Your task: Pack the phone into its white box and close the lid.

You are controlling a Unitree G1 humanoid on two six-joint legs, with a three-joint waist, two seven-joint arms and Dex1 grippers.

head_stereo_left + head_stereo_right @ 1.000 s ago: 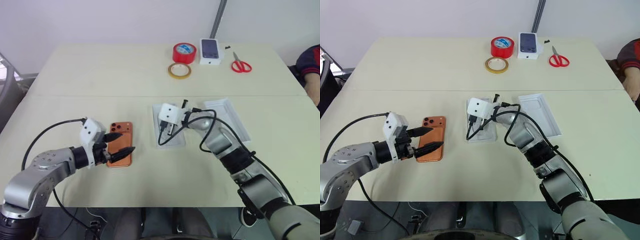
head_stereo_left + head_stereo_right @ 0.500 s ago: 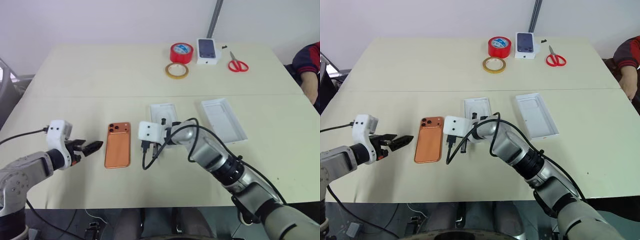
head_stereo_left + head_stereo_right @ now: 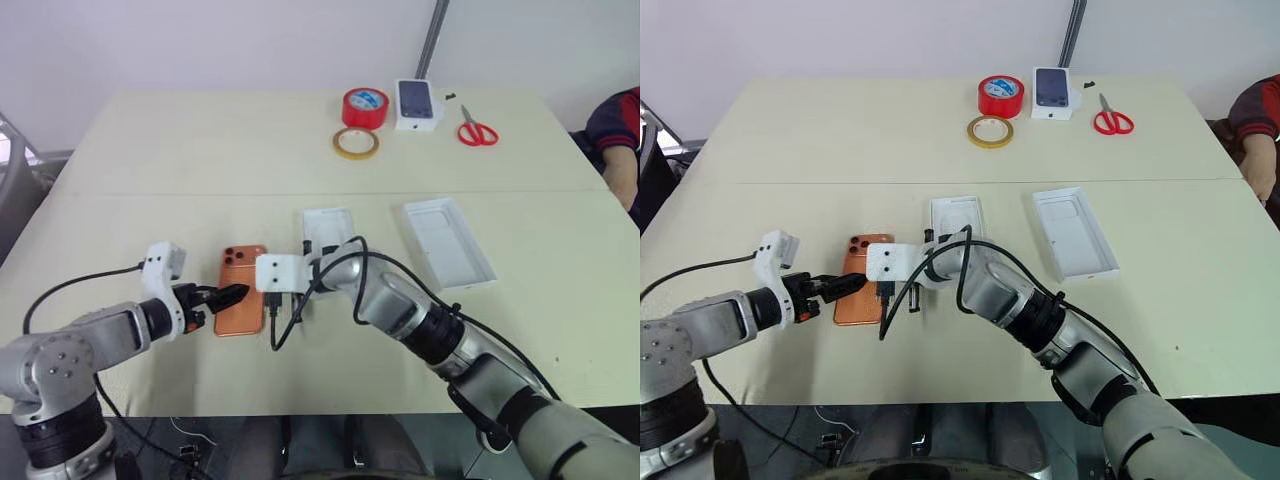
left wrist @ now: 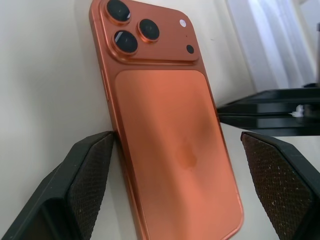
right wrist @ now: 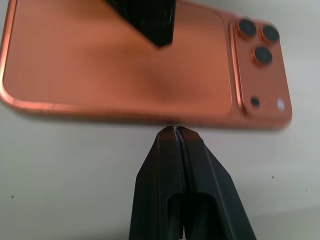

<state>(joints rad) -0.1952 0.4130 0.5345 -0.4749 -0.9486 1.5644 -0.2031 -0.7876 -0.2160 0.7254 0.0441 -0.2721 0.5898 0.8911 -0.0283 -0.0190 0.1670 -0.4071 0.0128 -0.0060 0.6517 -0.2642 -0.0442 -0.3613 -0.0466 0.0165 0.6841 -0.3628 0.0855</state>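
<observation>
Left eye view: spread left gripper and closed right gripper flank the phone.

Red tape roll, tan tape ring, red scissors, far table edge

The phone lies flat on the bench, orange back up, with its dark three-lens camera cluster at the far end. Just to its right, a little farther back, sits the white box, a shallow open tray with a grey inner face. The lid lies well to the right, plain white inside facing up, turned slightly askew.
</observation>
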